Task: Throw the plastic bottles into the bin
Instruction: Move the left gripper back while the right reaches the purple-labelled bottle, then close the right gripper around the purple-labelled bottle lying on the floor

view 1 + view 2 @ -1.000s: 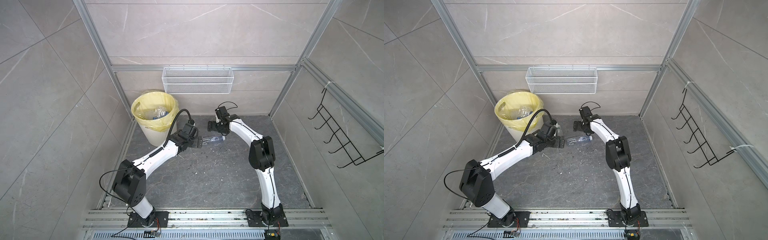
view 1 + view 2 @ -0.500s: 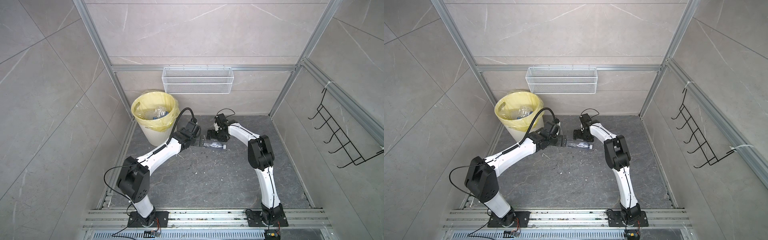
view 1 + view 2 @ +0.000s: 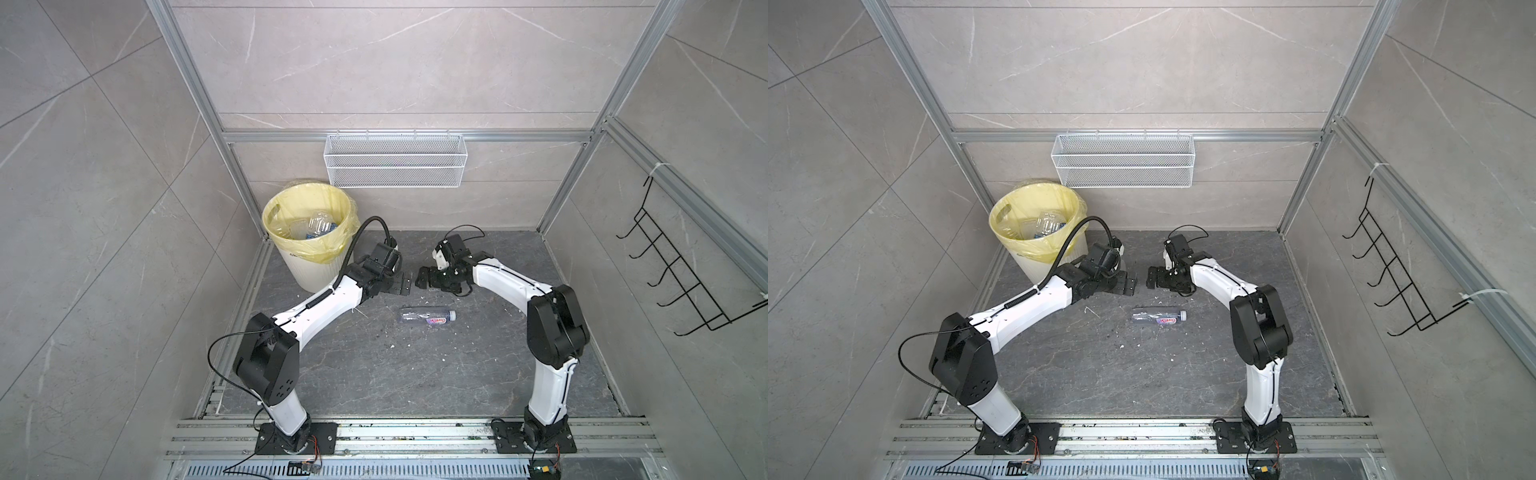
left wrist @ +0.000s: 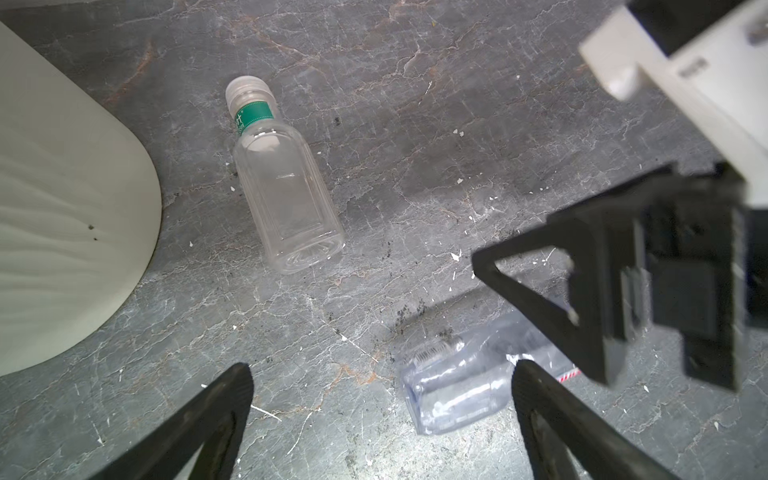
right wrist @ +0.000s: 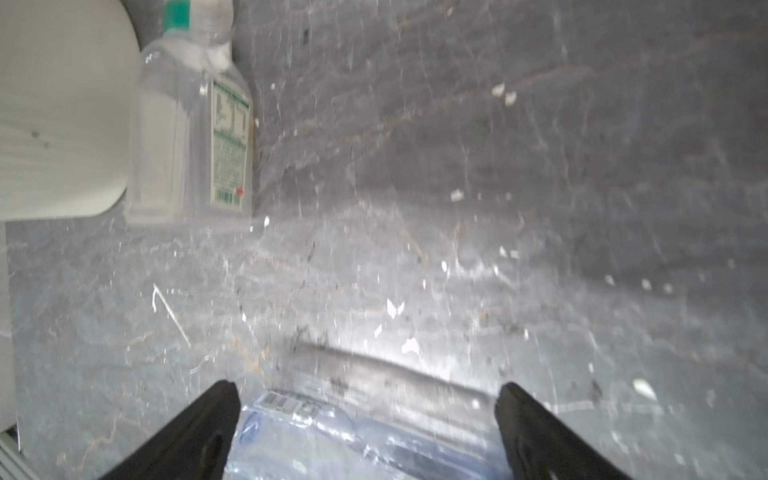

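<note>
A clear plastic bottle (image 3: 428,325) (image 3: 1158,318) with a red-and-purple label lies on its side on the dark floor, apart from both grippers. My left gripper (image 3: 405,286) (image 4: 380,374) and right gripper (image 3: 420,278) (image 5: 368,392) face each other just behind it, both open and empty. In the wrist views that bottle (image 4: 457,382) (image 5: 353,436) shows low between the fingers, with nothing gripping it. A second clear bottle with a green label (image 4: 286,195) (image 5: 187,137) is beside the bin. The cream bin (image 3: 307,274) (image 3: 1034,266), lined with a yellow bag, holds several clear bottles (image 3: 316,226).
A white wire basket (image 3: 395,166) hangs on the back wall. On the right wall there is a black hook rack (image 3: 685,270). Aluminium posts frame the floor's corners. The metal rail (image 3: 415,432) carrying both arm bases runs along the front.
A second ago the labelled bottle was up between the two grippers. It now lies on the floor nearer the front, and the right gripper has come lower.
</note>
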You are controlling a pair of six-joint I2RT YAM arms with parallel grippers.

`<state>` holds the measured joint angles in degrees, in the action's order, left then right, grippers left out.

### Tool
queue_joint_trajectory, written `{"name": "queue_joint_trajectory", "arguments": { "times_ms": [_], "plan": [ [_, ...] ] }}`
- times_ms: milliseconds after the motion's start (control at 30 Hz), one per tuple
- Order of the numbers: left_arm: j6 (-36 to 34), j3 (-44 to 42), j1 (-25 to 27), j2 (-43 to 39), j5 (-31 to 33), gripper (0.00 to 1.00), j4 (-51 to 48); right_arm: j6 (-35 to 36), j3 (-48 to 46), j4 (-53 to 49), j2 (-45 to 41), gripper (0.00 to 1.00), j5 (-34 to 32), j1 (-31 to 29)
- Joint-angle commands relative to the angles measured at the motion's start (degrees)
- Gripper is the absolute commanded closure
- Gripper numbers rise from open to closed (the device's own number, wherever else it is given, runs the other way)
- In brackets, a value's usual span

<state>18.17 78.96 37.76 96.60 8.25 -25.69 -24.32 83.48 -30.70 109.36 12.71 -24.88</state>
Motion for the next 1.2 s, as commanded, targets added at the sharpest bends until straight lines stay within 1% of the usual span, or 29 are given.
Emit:
{"name": "queue_joint_trajectory", "arguments": {
  "times_ms": [0, 67, 133, 200, 333, 533, 633, 833, 1167],
  "plan": [
    [-0.18, 0.89, 0.28, -1.46, -1.60, 0.00, -0.24, 2.20, -5.03, 0.68, -6.90, 0.00, -0.59, -0.95],
    [0.01, 1.06, 0.27, -1.46, -1.72, 0.00, -0.30, 4.13, -7.82, -0.23, -10.27, 0.00, -2.59, -2.70],
    [0.15, 1.19, 0.22, -1.50, -1.90, 0.00, -0.31, 6.69, -9.63, -2.19, -12.40, 0.00, -6.20, -5.55],
    [0.20, 1.20, 0.27, -1.74, -2.17, 0.00, -0.28, 9.04, -10.97, -4.15, -13.50, 0.00, -10.65, -9.02],
    [0.70, 0.74, 0.18, -2.84, -2.09, 0.00, 0.06, 11.13, -12.52, -5.70, -13.48, 0.00, -15.54, -13.30],
    [2.80, -3.37, -0.93, -7.52, -0.51, 0.00, 3.26, 11.30, -15.53, -4.23, -14.07, 0.00, -14.45, -13.69],
    [4.01, -4.43, -2.24, -9.16, -1.25, 0.00, 4.28, 11.77, -17.44, -3.50, -15.11, 0.00, -14.33, -14.34],
    [7.92, -4.93, -5.32, -9.37, -7.44, 0.00, 5.70, 12.69, -19.79, -2.32, -14.23, 0.00, -16.72, -15.27],
    [7.58, -5.00, -5.48, -9.07, -7.37, 0.00, 5.65, 11.67, -20.44, -1.56, -11.10, 0.01, -18.39, -15.37]
  ]
}}
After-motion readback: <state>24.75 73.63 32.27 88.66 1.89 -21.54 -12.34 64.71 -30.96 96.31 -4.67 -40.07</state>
